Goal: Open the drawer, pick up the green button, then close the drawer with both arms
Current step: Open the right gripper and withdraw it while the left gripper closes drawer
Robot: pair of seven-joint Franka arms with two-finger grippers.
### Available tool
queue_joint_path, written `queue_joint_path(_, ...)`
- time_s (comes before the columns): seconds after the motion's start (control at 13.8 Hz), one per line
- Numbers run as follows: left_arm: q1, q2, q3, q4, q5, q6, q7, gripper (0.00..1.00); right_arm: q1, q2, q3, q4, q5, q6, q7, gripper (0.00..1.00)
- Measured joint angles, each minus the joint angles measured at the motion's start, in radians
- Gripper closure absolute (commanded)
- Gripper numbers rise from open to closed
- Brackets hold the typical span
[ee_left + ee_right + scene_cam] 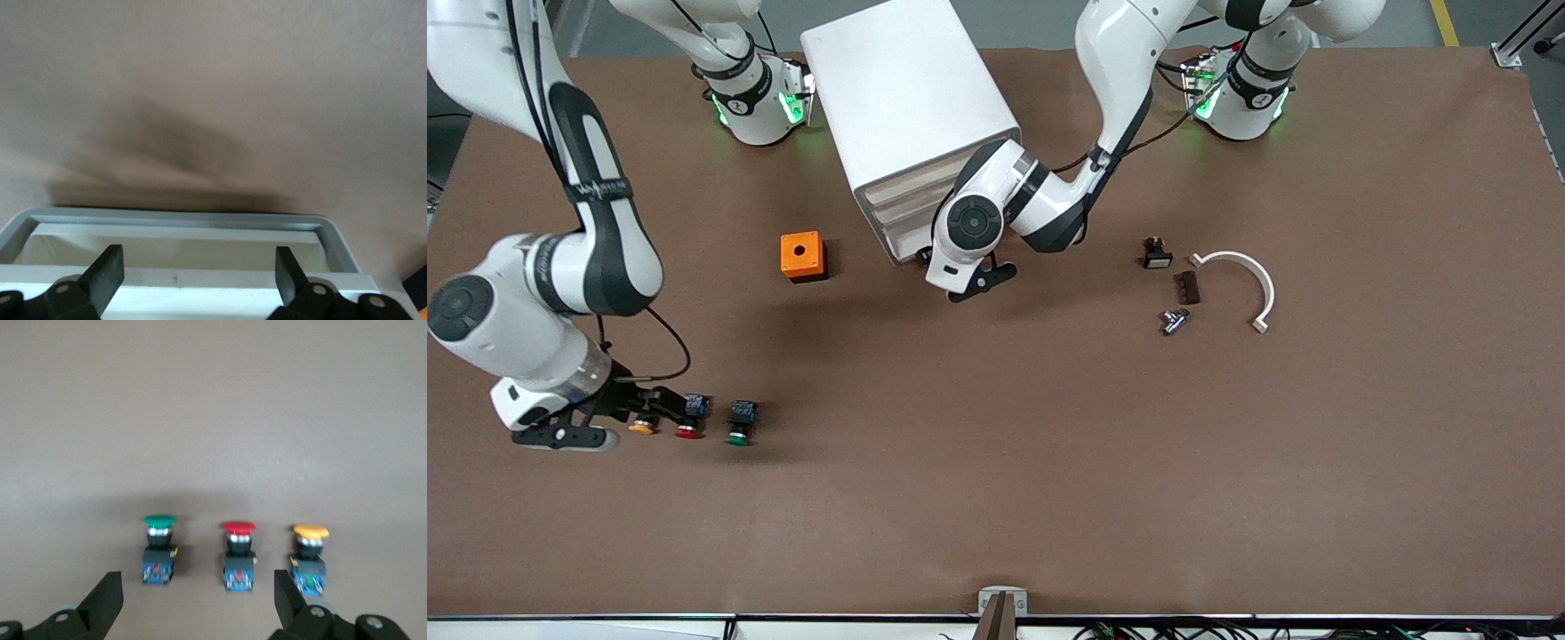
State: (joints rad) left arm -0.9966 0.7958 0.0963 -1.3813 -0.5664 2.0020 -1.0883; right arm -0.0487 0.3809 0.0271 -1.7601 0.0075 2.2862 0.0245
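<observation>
**Both claws spread, drawers shut**

The left gripper (pixel 198 277) is hovering spread at the cabinet (pixel 911 107) front, over its drawers (pixel 898 213). The right gripper (pixel 198 600) is hanging spread by the green button (pixel 740 422) near the right arm's end, beside red (pixel 690 418) and orange (pixel 641 428) ones.

Robotics lab or test cell, not a home. Two arms (pixel 1040 204) are standing bolted along one edge of a big brown-matted table (pixel 996 498), green status lights glowing at their bases. Bare grey floor with a yellow line and an aluminium frame post are showing past the table edge; cables are running along the near edge.
</observation>
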Motion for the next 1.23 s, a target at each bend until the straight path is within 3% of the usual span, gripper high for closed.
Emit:
queue_joint_path(0.65, 0.001, 0.001, -0.017, -0.032, -0.109, -0.002, 0.0, 0.0, 0.0, -0.305, 0.005, -0.016, -0.001, -0.335, 0.0, 0.0)
queue_joint_path(1.23, 0.024, -0.002, -0.019, -0.026, -0.112, -0.001, 0.018, 0.0, 0.0, -0.396, 0.006, 0.124, -0.002, -0.58, 0.0, 0.0)
